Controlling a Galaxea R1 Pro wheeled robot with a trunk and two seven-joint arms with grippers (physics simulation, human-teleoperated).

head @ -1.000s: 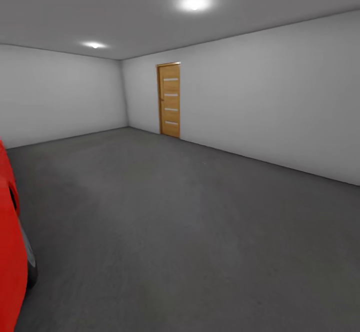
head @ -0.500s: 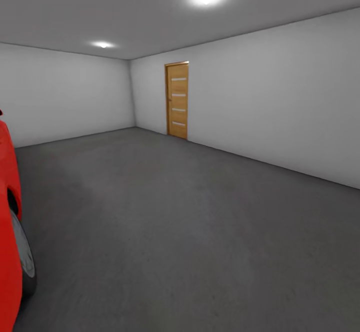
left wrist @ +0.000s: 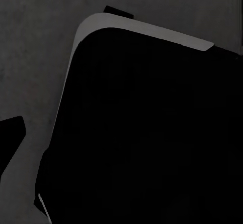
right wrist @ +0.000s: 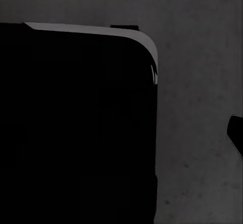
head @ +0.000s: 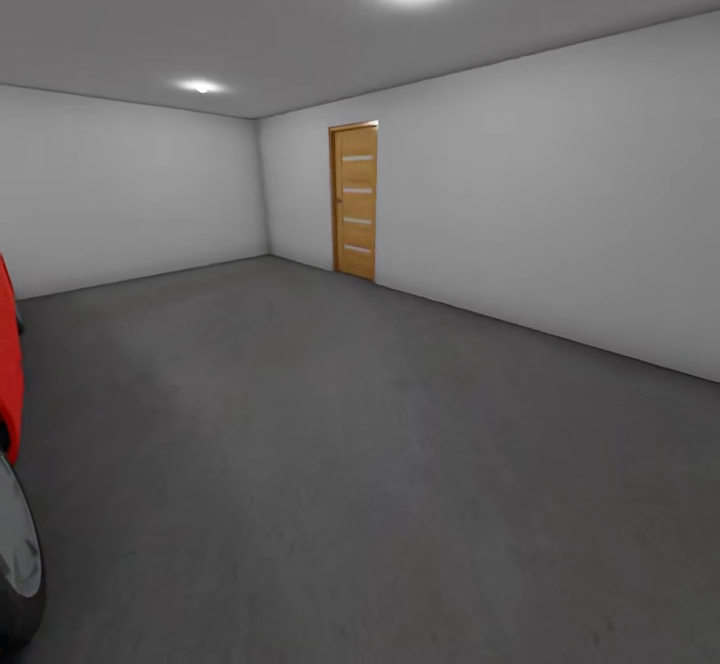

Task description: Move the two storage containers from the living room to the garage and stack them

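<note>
Grippers give me nothing to judge their jaws by, no orange-red containers appear, so I'm mid-transit across the garage floor [head: 380,464], steering toward the wooden door [head: 355,200] upper centre.

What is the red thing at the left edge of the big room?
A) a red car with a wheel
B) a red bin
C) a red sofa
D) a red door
A: the red car has a dark wheel under it, standing on the grey floor; the door is wooden.
</note>
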